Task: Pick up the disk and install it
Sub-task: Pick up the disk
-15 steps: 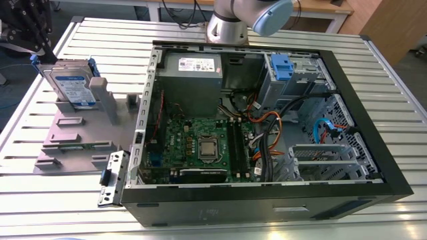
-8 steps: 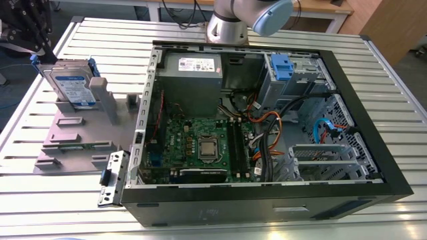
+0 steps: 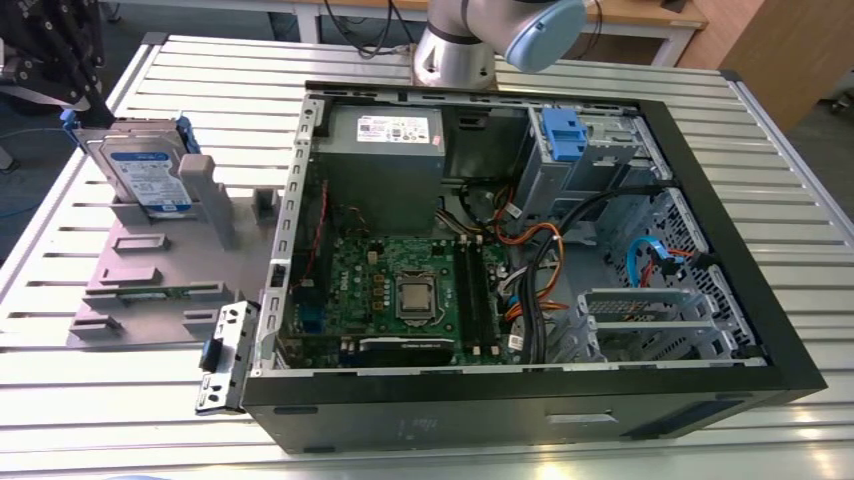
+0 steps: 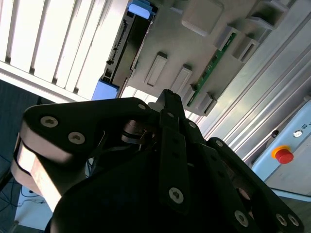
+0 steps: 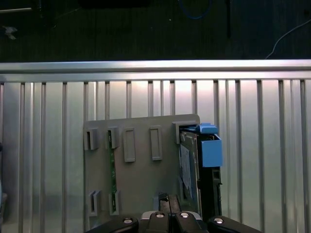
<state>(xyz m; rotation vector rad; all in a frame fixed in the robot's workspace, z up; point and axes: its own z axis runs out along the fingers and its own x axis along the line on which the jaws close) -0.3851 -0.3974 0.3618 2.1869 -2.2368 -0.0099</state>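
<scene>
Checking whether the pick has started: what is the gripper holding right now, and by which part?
Nothing. The gripper is empty, jaws together; the disk stands untouched in its grey holder.

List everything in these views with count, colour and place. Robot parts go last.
flat silver hard drive with blue rails: 1, silver and blue, standing on edge in the fixture plate, exterior view's left
grey plastic fixture plate: 1, grey, on the table beside the case
open black metal computer case: 1, black, mid-table
grey power-supply box: 1, grey with a white sticker, inside the case
green circuit board: 1, green, on the case floor
blue plastic latch: 1, blue, on the case's drive bay
slatted metal table: 1, silver, under everything
red round button: 1, red, beyond the table edge
robot arm: 1, grey, behind the case
end effector: 1, black, shut, empty, above the fixture plate
</scene>
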